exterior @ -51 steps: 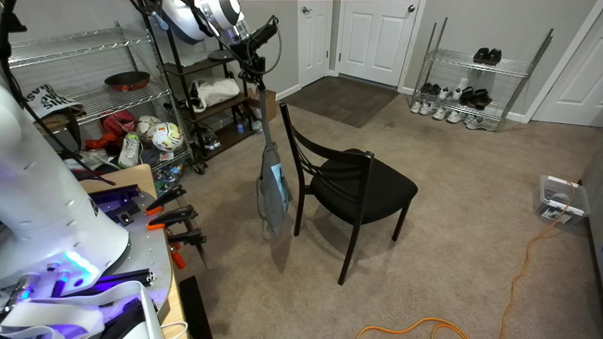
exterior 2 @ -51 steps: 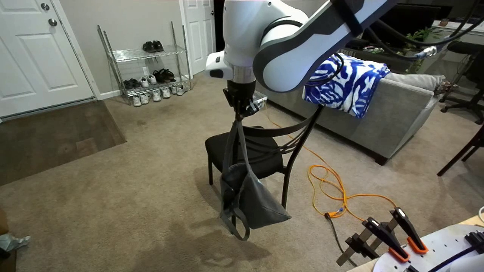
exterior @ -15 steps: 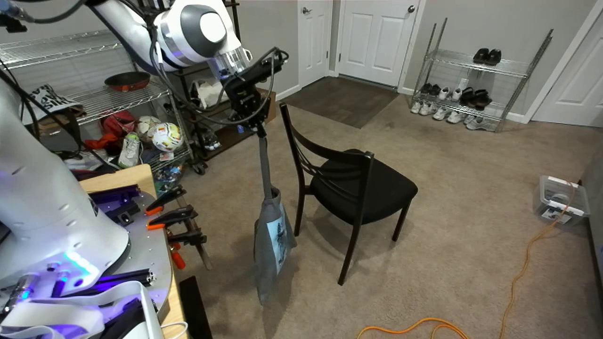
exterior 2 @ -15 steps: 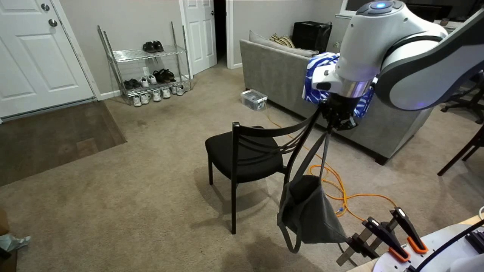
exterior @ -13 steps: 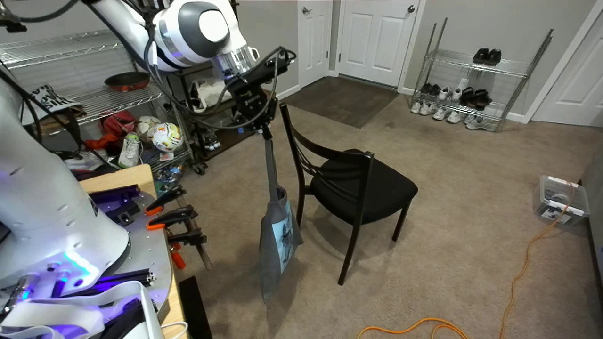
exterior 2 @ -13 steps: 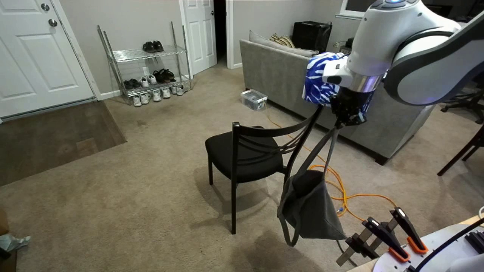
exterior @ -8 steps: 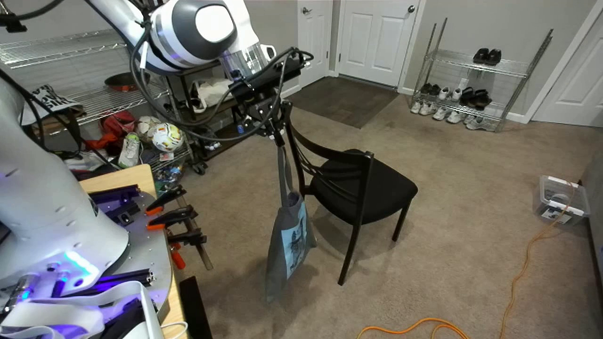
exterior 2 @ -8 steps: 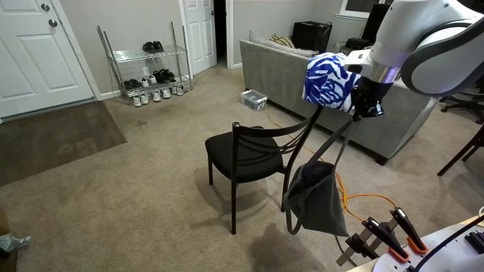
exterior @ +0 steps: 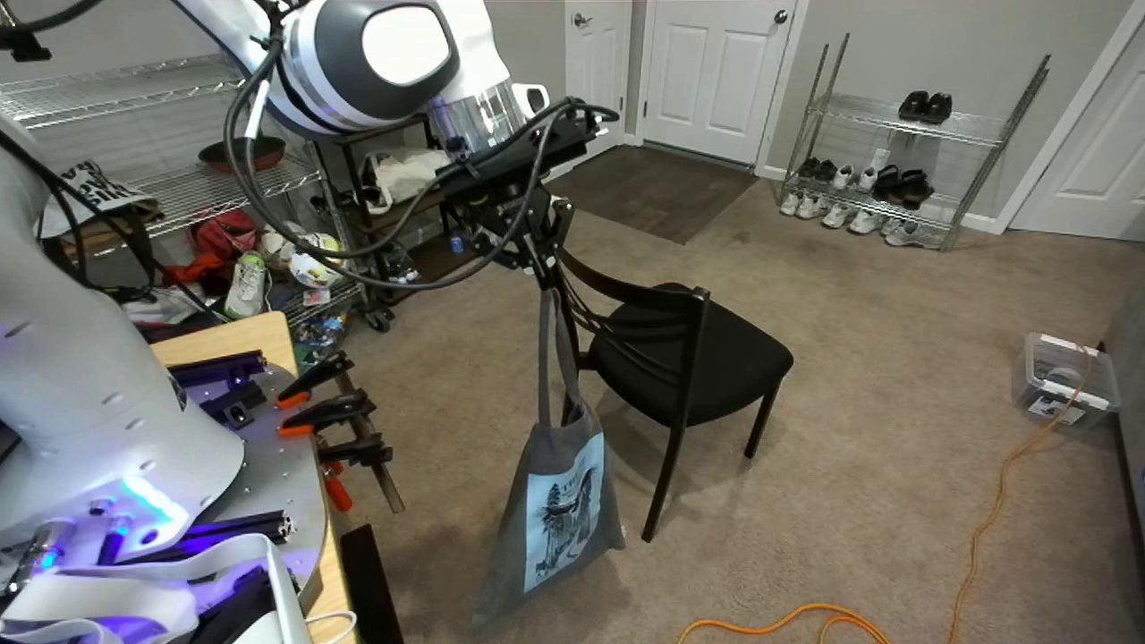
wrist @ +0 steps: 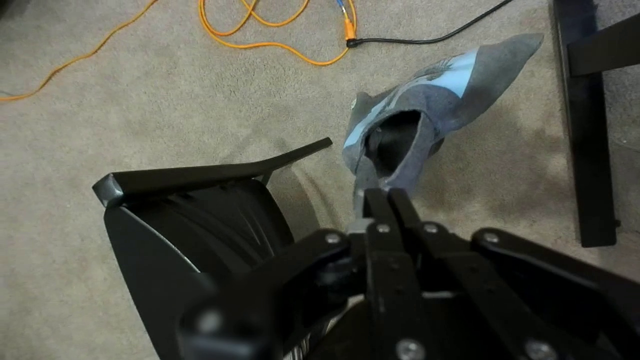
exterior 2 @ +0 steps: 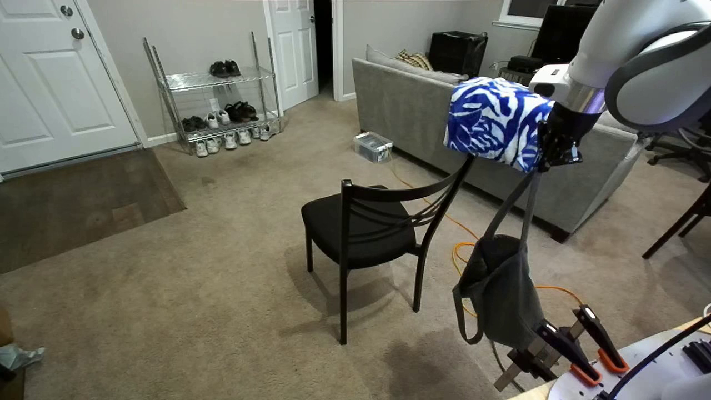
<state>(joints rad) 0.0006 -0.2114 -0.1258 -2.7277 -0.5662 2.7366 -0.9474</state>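
The gripper (wrist: 384,194) has the straps (exterior: 545,358) of a gray tote bag (exterior: 562,505) pinched tight, the bag dangling below it over the carpet (exterior: 877,358). Right beside that stands a black chair (exterior: 725,358); farther off, a blue-and-white blanket (exterior 2: 494,119) drapes a gray sofa (exterior 2: 402,100).
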